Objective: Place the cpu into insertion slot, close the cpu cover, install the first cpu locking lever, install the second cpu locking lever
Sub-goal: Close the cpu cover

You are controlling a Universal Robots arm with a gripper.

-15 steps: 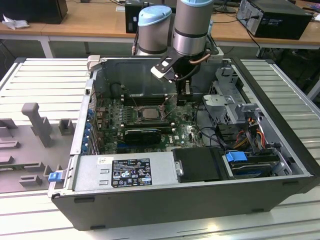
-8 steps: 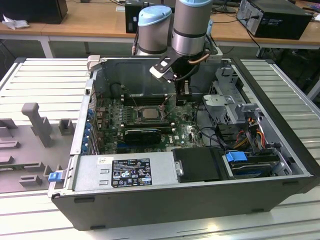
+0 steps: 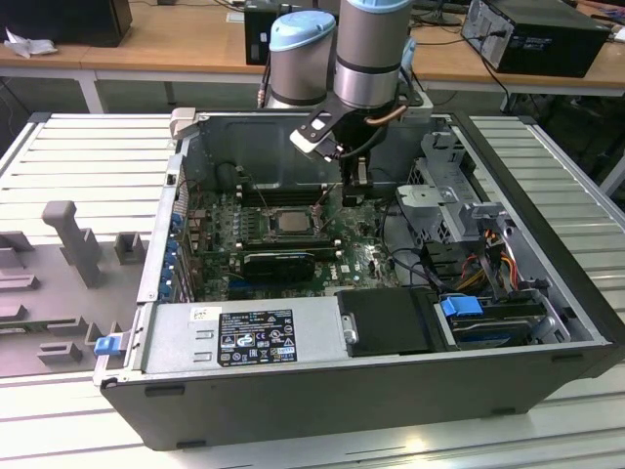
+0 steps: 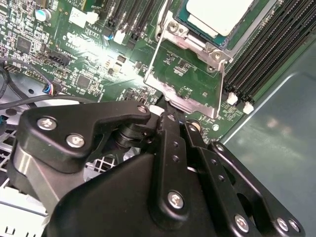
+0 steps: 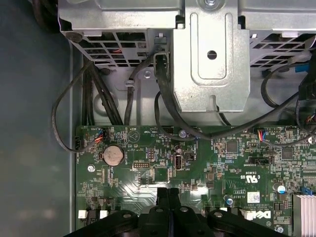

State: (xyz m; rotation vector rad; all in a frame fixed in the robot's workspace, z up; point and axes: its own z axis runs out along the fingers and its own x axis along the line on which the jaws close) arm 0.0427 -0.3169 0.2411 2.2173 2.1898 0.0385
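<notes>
The cpu (image 3: 290,221) lies flat in the insertion slot (image 3: 267,228) on the motherboard inside the open computer case; the second wrist view shows its pale metal top (image 4: 217,15) inside the slot's frame (image 4: 196,30). The cpu cover (image 4: 191,102), a thin silver frame, stands swung open off the slot toward my gripper, green board showing through its window. My gripper (image 3: 354,186) hangs just to the exterior view's right of the slot. Its black fingers are shut together in both wrist views (image 4: 170,116) (image 5: 168,193), their tips at the cover's outer edge.
Long black memory slots (image 4: 266,49) run beside the slot. A black expansion card (image 3: 278,262) lies in front of it. A metal drive cage (image 5: 212,59) with black cables (image 5: 165,98) stands beyond the board's edge. The case walls (image 3: 166,234) enclose everything.
</notes>
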